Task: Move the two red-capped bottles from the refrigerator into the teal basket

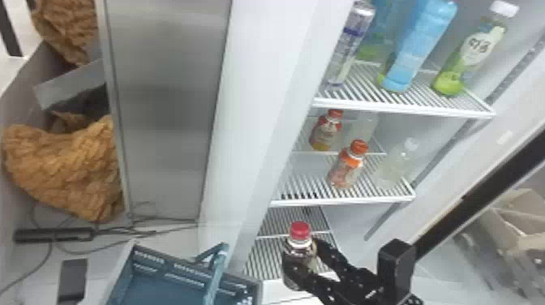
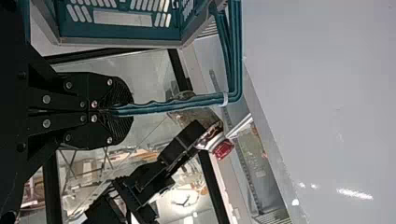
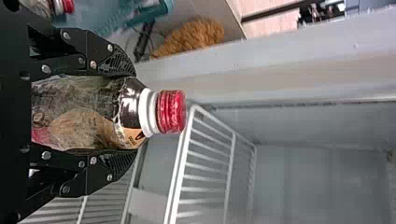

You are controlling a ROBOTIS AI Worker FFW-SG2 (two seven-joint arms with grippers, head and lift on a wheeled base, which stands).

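Closest to us, the right gripper [image 1: 307, 258] has its fingers wrapped around a red-capped bottle [image 1: 298, 248], cap upward, in front of the lowest rack [image 1: 265, 259] and to the right of the teal basket [image 1: 162, 271] as our head view shows it; we see a finger on either side of the bottle, below its neck. Our left gripper [image 2: 112, 112] has its fingers clenched on the basket's handle [image 2: 177, 103]; a second red-capped bottle [image 3: 39, 7] shows next to the basket in our right wrist view, though we cannot tell whether it is inside. In the open refrigerator [image 1: 275, 81], two orange-capped bottles [image 1: 346, 168] and a clear bottle [image 1: 395, 166] stand on middle racks; above them we see a blue bottle [image 1: 421, 44], a can [image 1: 350, 38] and a green bottle [image 1: 478, 52].
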